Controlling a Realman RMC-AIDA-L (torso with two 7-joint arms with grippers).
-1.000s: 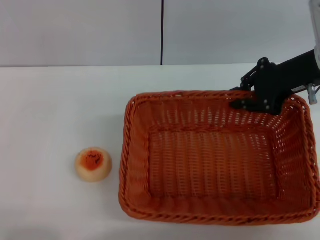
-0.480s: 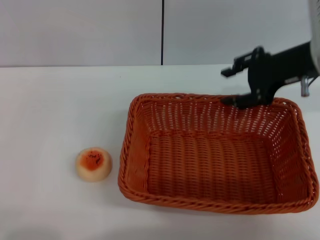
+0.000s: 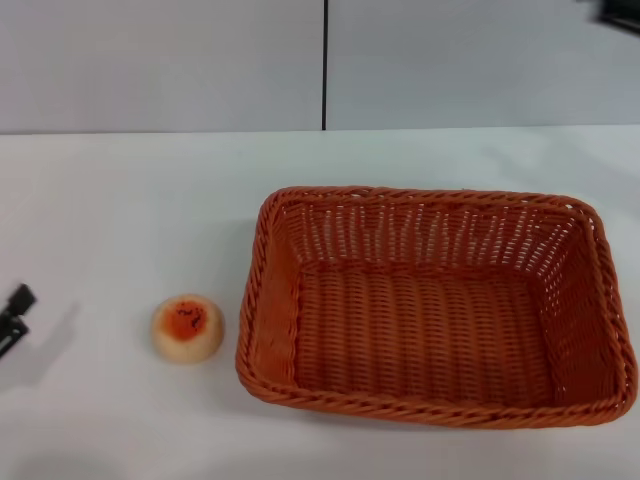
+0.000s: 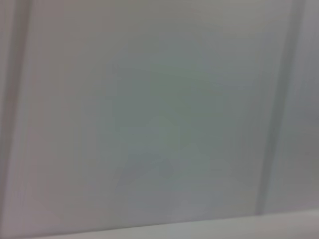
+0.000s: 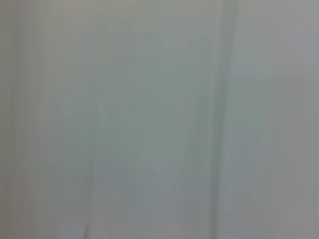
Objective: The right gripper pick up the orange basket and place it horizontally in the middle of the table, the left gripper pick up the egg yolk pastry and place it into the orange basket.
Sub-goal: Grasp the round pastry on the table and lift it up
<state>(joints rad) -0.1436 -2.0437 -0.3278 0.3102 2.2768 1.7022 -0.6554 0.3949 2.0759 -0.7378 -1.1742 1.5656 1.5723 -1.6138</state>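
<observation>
The orange basket (image 3: 435, 305) lies lengthwise on the white table (image 3: 120, 200), right of centre, with nothing inside it. The egg yolk pastry (image 3: 187, 327) sits on the table just left of the basket, a small gap between them. My left gripper (image 3: 12, 318) shows at the head view's left edge, level with the pastry and well to its left; its two black fingertips stand apart, open and holding nothing. Of the right gripper (image 3: 622, 12), only a dark blurred piece shows in the top right corner, high above the table and away from the basket. Both wrist views show only a pale blank surface.
A grey wall with a dark vertical seam (image 3: 324, 64) stands behind the table's far edge. Bare white tabletop stretches across the left half and behind the basket.
The right gripper has let go of the basket's far rim and pulled up and away to the top right corner. The left gripper has come into view at the left edge.
</observation>
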